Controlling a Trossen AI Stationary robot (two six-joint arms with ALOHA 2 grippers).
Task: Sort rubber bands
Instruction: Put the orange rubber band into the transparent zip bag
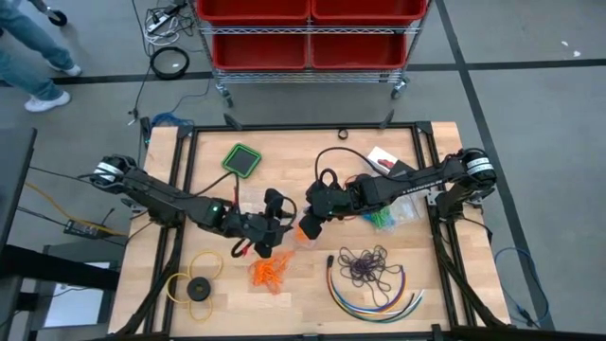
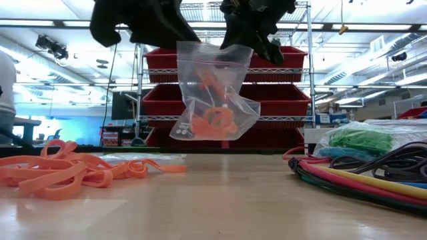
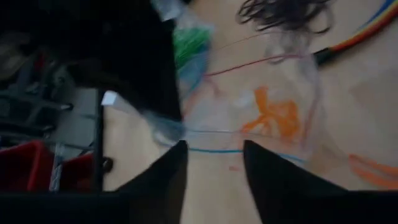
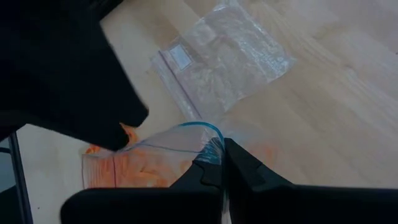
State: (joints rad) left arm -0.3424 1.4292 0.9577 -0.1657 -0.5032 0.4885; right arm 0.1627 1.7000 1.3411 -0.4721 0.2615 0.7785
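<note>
Covering the middle of the high view is a pale wooden table (image 1: pixel 303 303) framed in black bars, set on a grey floor; beyond its far edge stands a wire rack of red plastic bins (image 1: pixel 308 33), and a person's legs in jeans (image 1: pixel 28 57) pass at the far left corner.

On the table lie a green square pad (image 1: pixel 242 159), a yellow ring with a black disc (image 1: pixel 194 282), a loose pile of orange rubber bands (image 1: pixel 269 273), a tangle of dark purple bands (image 1: pixel 367 265) inside long curved multicoloured cables (image 1: pixel 374 296), and a clear bag of green bands (image 1: pixel 386 219) beside the right arm. An empty flat clear bag (image 4: pixel 224 59) lies on the wood below the grippers.

Between the two arms hangs a clear zip bag holding orange bands (image 2: pixel 212 93), lifted off the table. The right gripper (image 4: pixel 219 163) pinches its blue-lined rim, fingers fully closed on the plastic. The left gripper (image 3: pixel 211 152) sits just at the bag's mouth — fingers parted, nothing between them.
</note>
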